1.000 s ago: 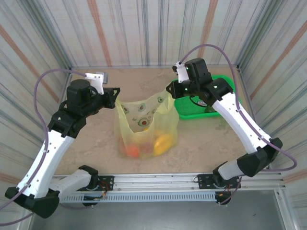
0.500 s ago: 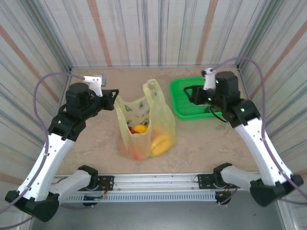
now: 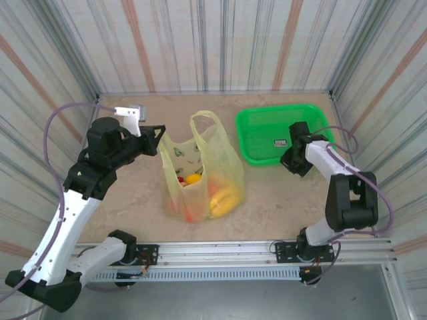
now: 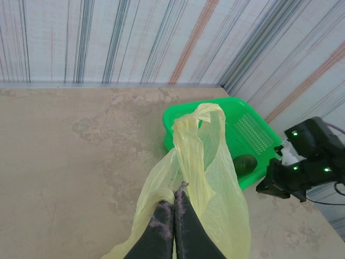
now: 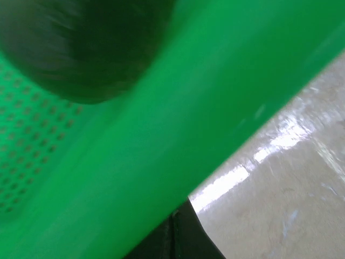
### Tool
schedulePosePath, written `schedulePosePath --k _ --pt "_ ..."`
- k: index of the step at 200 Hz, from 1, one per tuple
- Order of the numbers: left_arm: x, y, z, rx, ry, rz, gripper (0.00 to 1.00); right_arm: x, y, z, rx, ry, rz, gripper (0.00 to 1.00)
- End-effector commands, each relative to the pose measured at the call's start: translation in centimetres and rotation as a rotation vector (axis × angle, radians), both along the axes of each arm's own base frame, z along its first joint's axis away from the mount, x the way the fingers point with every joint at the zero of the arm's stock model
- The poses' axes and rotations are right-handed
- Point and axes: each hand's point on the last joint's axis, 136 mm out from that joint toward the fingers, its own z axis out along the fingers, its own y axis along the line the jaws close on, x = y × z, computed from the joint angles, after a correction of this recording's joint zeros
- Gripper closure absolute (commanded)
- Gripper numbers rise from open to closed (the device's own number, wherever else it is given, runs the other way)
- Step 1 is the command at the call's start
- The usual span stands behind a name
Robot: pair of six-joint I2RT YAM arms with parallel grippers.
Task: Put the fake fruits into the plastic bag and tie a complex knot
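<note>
**Top external: plastic bag (image 3: 220,160) pinched at one handle, mid-table**

Shows the left gripper (image 3: 160,132) clamped shut on the left handle of the pale yellow bag, holding that side up. Leaves the free handle (image 3: 203,127) standing as an upright loop at the far side of the bag mouth. Finds the fake fruits (image 3: 224,199) inside, seen through the film: a yellow one low on the right, an orange one (image 3: 194,179) higher up near the mouth, something red beside it, and a reddish-orange patch at the bottom. Places the bag on the table (image 3: 133,200) between the two arms, just left of the green basket (image 3: 267,123). Cannot tell whether the film touches the basket.

Left wrist: looks down the two dark fingers (image 4: 161,226), pressed together with yellow film bunched between them. Catches the free loop rising beyond them. Past it, picks out the basket with one dark green fruit (image 4: 245,163) lying on its mesh floor.

Right wrist: puts the right gripper (image 5: 175,237) low in the view, fingertips closed tight with nothing between them, right up against the basket's green wall, with bare table to the right. Gives a dark round blur (image 5: 81,48) inside the basket — too smeared to name.
</note>
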Motion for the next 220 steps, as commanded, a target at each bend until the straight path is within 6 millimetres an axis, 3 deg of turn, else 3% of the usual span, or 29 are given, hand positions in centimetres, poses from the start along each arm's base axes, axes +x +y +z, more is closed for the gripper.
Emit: schedulePosePath --k 1,39,59,75,88,98,115,131,149,165,194,205,220 --pt "-0.4 0.1 1.0 -0.010 -0.040 -0.013 1.00 6.5 -0.2 1.1 0.024 -0.139 -0.045 1.00" --pt "-0.7 0.0 1.0 -0.002 -0.034 -0.024 1.00 14.7 0.4 0.7 0.028 -0.192 0.016 1.00" --pt "-0.9 -0.3 0.9 -0.001 -0.022 -0.046 1.00 15.9 0.5 1.0 -0.032 -0.175 0.056 1.00" --pt "-0.9 -0.3 0.7 -0.003 -0.016 -0.048 1.00 15.3 1.5 2.8 -0.039 -0.219 0.092 1.00" --pt "-1.0 -0.4 0.7 -0.005 -0.016 -0.054 1.00 14.4 3.0 5.8 -0.067 -0.312 0.172 0.97" --pt "-1.0 -0.6 0.8 -0.011 -0.014 -0.065 1.00 13.6 4.9 9.5 -0.080 -0.428 0.267 0.90" --pt "-1.1 -1.2 0.7 -0.024 -0.002 -0.095 1.00 11.3 9.9 16.8 -0.056 -0.694 0.529 0.71" --pt "-1.2 -1.6 0.7 -0.037 0.007 -0.116 1.00 7.9 14.4 23.9 -0.006 -0.956 0.714 0.54" --pt "-1.3 -1.8 1.1 -0.058 0.000 -0.123 1.00 3.7 19.9 29.2 0.218 -1.179 0.943 0.51" --pt "-1.5 -2.0 1.5 -0.074 -0.008 -0.138 1.00 0.2 24.7 30.6 0.316 -1.263 1.144 0.51" --pt "-2.2 -2.0 1.9 -0.083 -0.027 -0.152 1.00 -5.7 31.8 30.5 0.339 -1.334 1.521 0.40" --pt "-2.4 -1.8 1.7 -0.092 -0.032 -0.144 1.00 -7.3 33.7 30.6 0.346 -1.392 1.605 0.30" --pt "-2.8 -1.8 1.9 -0.107 -0.044 -0.148 1.00 -7.8 35.7 30.3 0.352 -1.403 1.648 0.22"
